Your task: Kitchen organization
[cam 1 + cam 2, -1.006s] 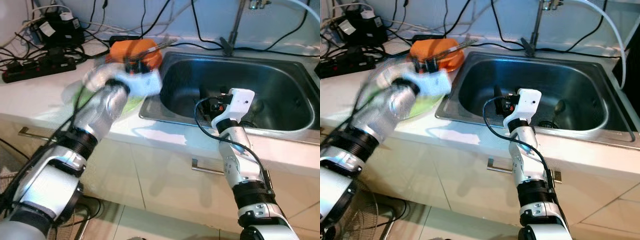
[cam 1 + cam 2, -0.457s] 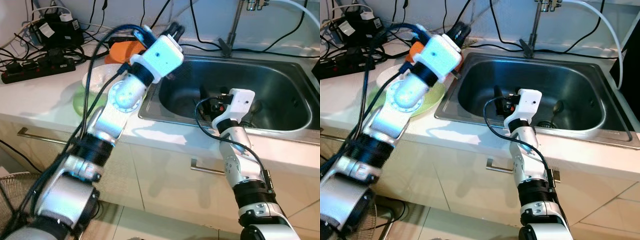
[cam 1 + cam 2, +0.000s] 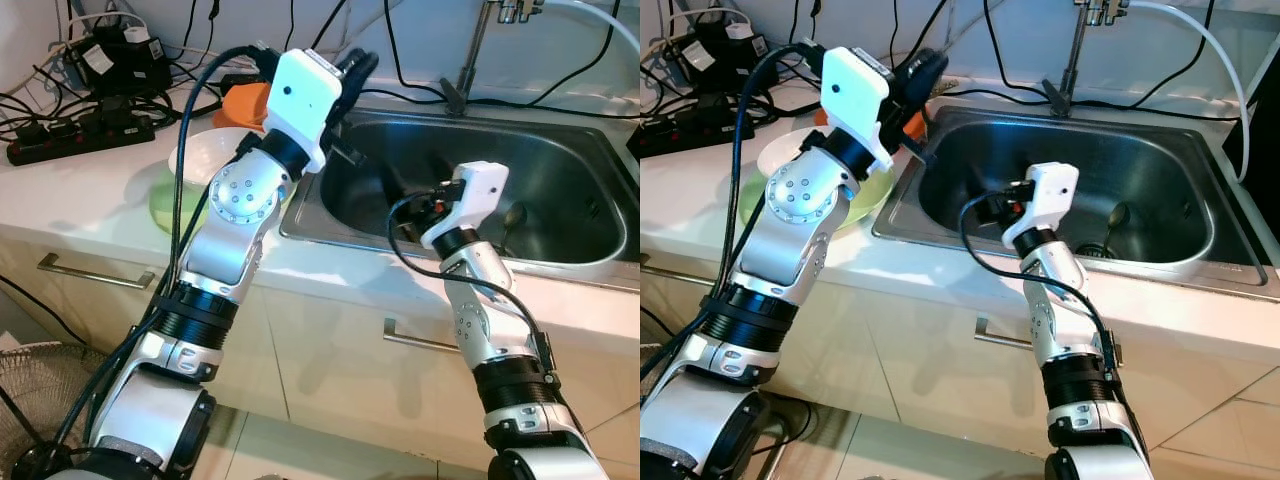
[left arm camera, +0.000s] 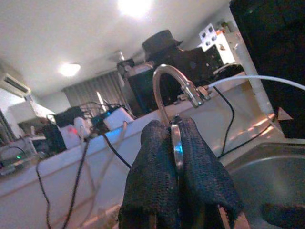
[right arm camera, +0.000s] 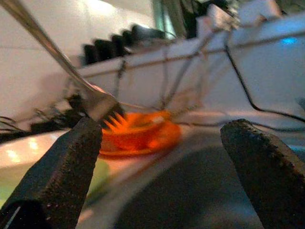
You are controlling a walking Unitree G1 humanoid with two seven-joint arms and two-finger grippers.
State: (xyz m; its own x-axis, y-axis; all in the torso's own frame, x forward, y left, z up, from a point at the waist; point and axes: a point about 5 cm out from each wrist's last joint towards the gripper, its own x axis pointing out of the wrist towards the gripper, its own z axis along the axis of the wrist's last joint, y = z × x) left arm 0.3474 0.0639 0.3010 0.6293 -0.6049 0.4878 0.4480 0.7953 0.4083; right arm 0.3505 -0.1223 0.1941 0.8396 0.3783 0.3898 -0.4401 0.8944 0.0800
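1. I'm holding a thin metal utensil, probably the fork, pinched between the left gripper's closed fingers above the sink's left rim.
2. I'm keeping the right gripper above the basin, jaws spread wide and gripping nothing.
3. I'm seeing a white bowl sitting on a green plate on the counter, an orange dish just behind it.

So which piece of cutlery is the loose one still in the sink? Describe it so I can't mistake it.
Look into the steel sink, at its floor on the robot's right side near the drain. A metal spoon lies there alone, bowl up toward the back wall. Unlike the fork pinched in the left gripper, nothing holds it.
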